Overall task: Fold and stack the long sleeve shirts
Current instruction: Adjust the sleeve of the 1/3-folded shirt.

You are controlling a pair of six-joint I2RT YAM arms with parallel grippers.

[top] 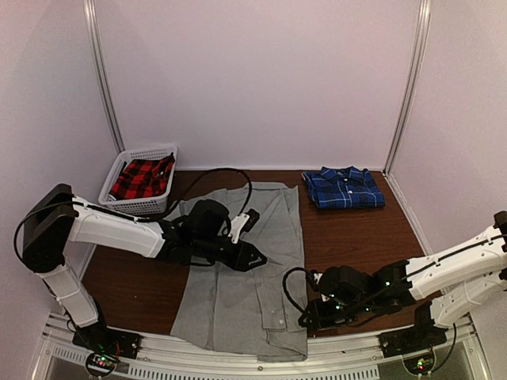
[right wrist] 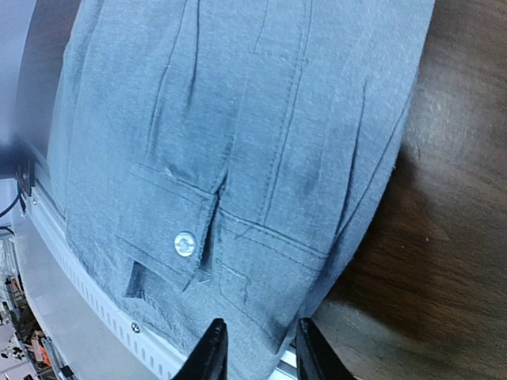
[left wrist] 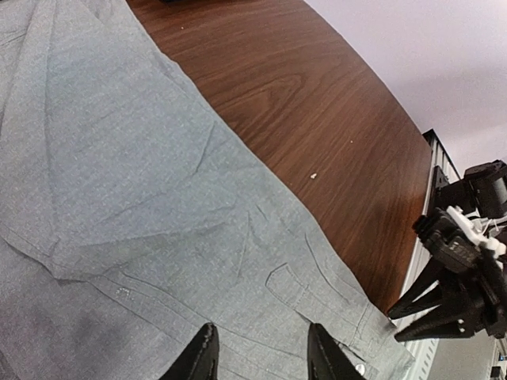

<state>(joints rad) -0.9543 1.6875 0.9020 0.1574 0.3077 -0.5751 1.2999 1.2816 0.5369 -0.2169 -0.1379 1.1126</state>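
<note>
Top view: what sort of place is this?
Probably a robot test booth: plain white panel walls enclose a wooden table, with a left arm and right arm mounted at its near edge.

Matt woven grey shirt (top: 230,301) w/ shiny button (right wrist: 184,244) on semi-gloss wood-grain table (top: 348,237), white plastic basket (top: 136,206).

Grey shirt (top: 238,293): upper middle hidden under the left arm (top: 127,229) in the top view; cut by the edges in both wrist views.
Left end effector (left wrist: 261,352), right end effector (right wrist: 257,348): only fingertips show, at the bottom edge.
Right arm (top: 459,265): cut by the right edge.
Red plaid cloth (top: 141,180) in basket (top: 146,207): garment kind untellable.
</note>
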